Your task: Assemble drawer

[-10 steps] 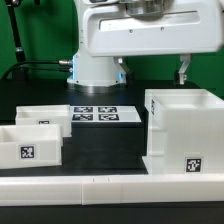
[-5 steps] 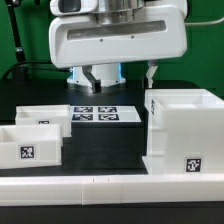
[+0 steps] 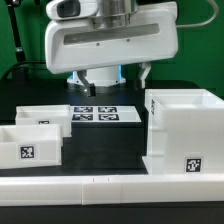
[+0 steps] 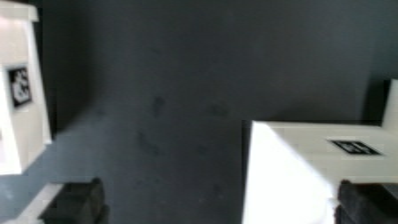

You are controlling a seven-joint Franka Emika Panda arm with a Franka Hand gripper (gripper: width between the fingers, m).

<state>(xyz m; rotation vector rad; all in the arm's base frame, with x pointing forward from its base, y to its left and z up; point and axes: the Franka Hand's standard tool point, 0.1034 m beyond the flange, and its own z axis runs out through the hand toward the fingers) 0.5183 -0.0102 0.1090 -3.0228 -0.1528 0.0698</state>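
Observation:
The white drawer casing [image 3: 181, 131] stands at the exterior view's right, with a square tag low on its front. Two open-topped white trays [image 3: 30, 146] sit at that view's left, each with a tag. My gripper [image 3: 116, 80] hangs open and empty above the table's back, over the gap between trays and casing. In the wrist view the gripper [image 4: 222, 205] shows dark fingertips [image 4: 75, 203] far apart. A white tagged drawer part [image 4: 317, 175] lies below them and another [image 4: 18, 90] is at the picture's edge; which parts they are I cannot tell.
The marker board [image 3: 95, 113] lies flat on the black table between the trays and the casing. A long low white border wall [image 3: 110, 190] runs along the front. The robot base [image 3: 97, 75] stands behind the marker board.
The arm's white hand has moved toward the exterior view's left and come down; both fingers now hang lower over the table's back. The drawer parts have not moved.

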